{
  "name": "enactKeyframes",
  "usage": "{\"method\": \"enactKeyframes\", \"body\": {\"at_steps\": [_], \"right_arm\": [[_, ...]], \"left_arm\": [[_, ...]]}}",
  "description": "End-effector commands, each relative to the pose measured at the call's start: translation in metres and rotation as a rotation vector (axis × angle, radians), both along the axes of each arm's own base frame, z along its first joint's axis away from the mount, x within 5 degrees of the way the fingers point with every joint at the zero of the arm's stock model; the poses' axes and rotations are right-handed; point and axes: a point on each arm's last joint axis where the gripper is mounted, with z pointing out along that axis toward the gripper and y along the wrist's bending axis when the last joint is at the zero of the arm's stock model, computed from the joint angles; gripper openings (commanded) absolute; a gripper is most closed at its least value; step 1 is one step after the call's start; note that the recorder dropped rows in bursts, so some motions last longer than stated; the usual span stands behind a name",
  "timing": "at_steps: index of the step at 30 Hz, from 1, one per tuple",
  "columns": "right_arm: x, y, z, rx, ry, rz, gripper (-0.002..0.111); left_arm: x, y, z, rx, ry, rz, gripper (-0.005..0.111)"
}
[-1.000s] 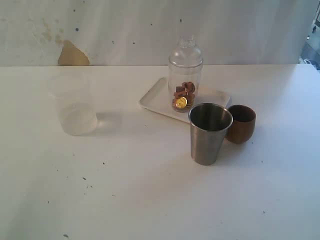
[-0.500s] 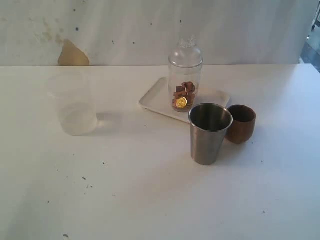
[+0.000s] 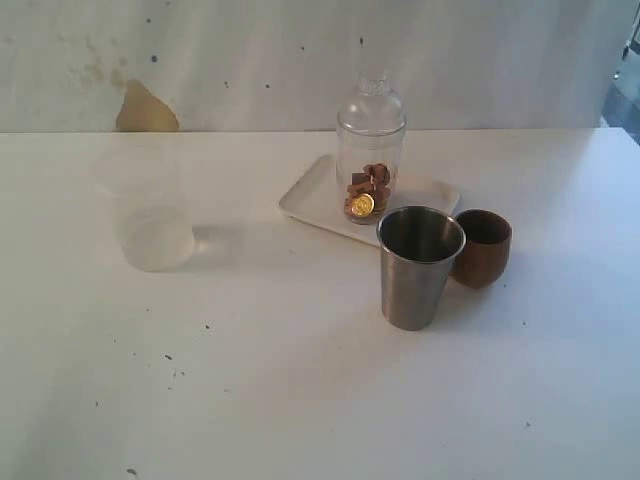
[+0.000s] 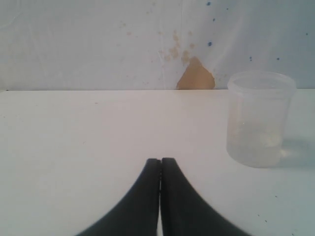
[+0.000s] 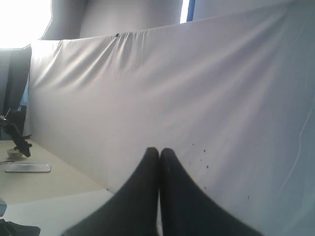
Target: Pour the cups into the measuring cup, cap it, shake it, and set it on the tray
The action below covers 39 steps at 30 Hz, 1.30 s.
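Observation:
The clear measuring cup (image 3: 369, 160) stands upright on the white tray (image 3: 318, 196) with a domed clear cap on top and brown pieces plus a gold one inside. In front of the tray stands the steel tumbler (image 3: 418, 266), and the brown wooden cup (image 3: 484, 247) sits just right of it. Neither arm shows in the exterior view. My left gripper (image 4: 160, 160) is shut and empty, low over the table. My right gripper (image 5: 159, 150) is also shut and empty, facing a white cloth backdrop.
A frosted plastic cup (image 3: 147, 209) (image 4: 258, 118) stands alone at the left of the table, ahead and to one side of my left gripper. A brown stain (image 3: 146, 108) marks the wall behind it. The table's right edge (image 3: 622, 140) is near the far right.

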Motion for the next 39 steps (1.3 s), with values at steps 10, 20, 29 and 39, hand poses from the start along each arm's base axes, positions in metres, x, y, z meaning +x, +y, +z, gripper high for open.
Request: {"method": "enactKeyframes", "body": {"at_steps": [10, 20, 29, 39], "right_arm": [[-0.011, 0.0, -0.027, 0.01, -0.024, -0.123, 0.0], [0.004, -0.007, -0.06, 0.044, 0.007, -0.454, 0.0], [0.035, -0.014, -0.092, 0.139, 0.086, -0.612, 0.0], [0.08, -0.015, -0.176, 0.031, 0.209, -0.673, 0.0]], "left_arm": [[0.0, 0.0, -0.001, -0.002, -0.01, 0.005, 0.001], [0.0, 0.0, -0.001, -0.002, -0.01, 0.005, 0.001], [0.0, 0.0, -0.001, -0.002, -0.01, 0.005, 0.001], [0.0, 0.0, -0.001, -0.002, -0.01, 0.005, 0.001]]}}
